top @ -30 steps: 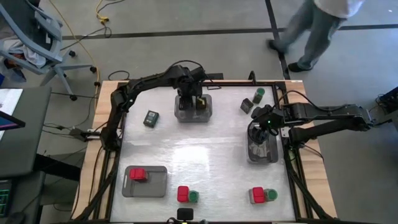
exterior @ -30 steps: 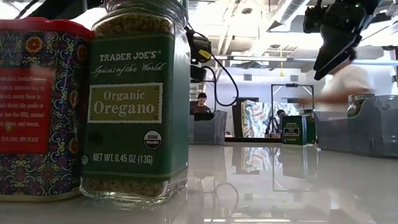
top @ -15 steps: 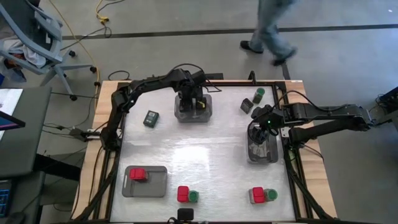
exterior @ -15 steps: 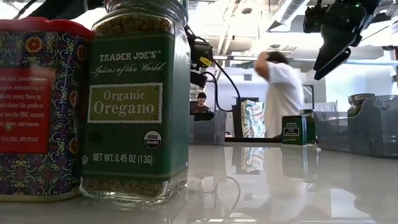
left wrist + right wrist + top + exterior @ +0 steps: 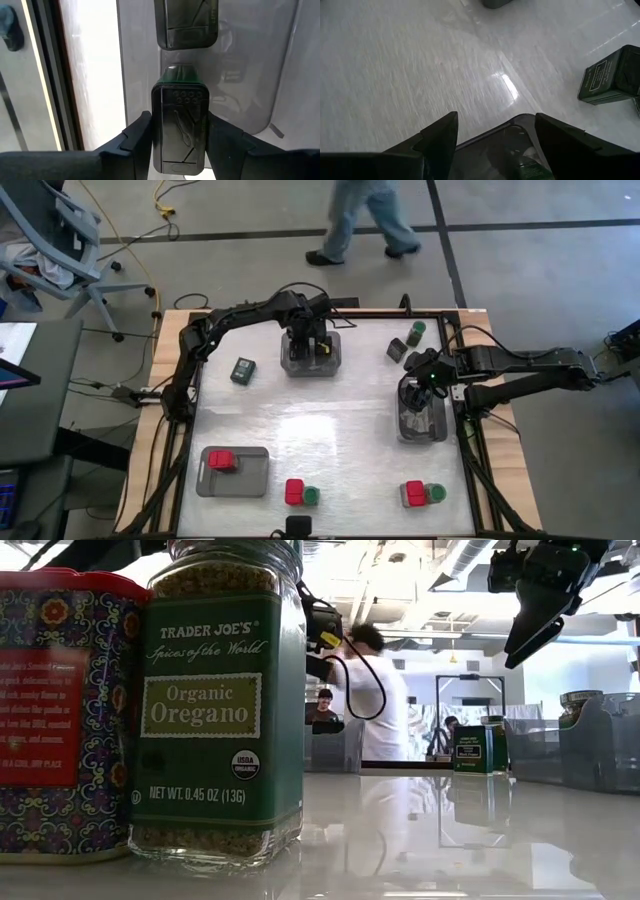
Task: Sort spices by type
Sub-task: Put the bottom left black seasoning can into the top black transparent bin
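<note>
Left gripper sits low in the clear bin at top centre of the high view. Its fingers have just started to ease off the black tin: narrow gap, tin between the jaws, touching or nearly so. Reads as a release under way, not finished. A second black tin already lies in that bin just beyond it, so the black kind is collecting here.

Right gripper hangs over the clear bin at right of the high view, unchanged over the last second, jaws wide, holding nothing.

Unsorted:
- black tin left of the top bin
- two more containers at upper right
- red/green pairs along the bottom edge

A person walking behind the table has moved left.
</note>
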You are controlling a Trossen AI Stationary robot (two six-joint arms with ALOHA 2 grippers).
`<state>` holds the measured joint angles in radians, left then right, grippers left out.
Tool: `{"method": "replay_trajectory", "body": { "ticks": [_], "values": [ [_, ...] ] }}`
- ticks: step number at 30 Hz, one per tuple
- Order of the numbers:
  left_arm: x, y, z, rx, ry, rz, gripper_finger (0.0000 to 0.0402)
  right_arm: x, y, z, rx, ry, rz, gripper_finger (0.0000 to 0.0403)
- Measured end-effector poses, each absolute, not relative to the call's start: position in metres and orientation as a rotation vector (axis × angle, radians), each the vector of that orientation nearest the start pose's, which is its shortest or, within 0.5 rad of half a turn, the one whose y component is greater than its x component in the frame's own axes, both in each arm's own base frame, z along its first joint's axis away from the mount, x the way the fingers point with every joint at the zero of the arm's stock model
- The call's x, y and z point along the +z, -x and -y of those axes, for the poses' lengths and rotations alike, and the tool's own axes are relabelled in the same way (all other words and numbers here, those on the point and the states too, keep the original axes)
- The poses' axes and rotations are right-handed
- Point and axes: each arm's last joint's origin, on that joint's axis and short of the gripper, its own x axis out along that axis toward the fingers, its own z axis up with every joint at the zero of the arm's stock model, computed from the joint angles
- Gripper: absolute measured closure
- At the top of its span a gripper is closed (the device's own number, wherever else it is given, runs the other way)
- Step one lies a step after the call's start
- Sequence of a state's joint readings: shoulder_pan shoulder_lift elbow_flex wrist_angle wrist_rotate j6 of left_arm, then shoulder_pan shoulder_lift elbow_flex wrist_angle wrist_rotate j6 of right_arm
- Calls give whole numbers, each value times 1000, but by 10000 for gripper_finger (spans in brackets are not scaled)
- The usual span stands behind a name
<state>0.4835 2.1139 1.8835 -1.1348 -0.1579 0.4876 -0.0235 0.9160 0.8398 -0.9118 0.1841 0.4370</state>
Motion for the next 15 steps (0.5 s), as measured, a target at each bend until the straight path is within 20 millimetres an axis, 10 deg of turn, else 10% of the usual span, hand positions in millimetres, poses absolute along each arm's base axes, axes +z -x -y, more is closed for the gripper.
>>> {"method": "replay_trajectory", "body": {
  "ticks": [15],
  "values": [
    [238,-377,-203,191,-173,-1454,243,274,-161,9,-399,-317,-926,112]
  ]
}}
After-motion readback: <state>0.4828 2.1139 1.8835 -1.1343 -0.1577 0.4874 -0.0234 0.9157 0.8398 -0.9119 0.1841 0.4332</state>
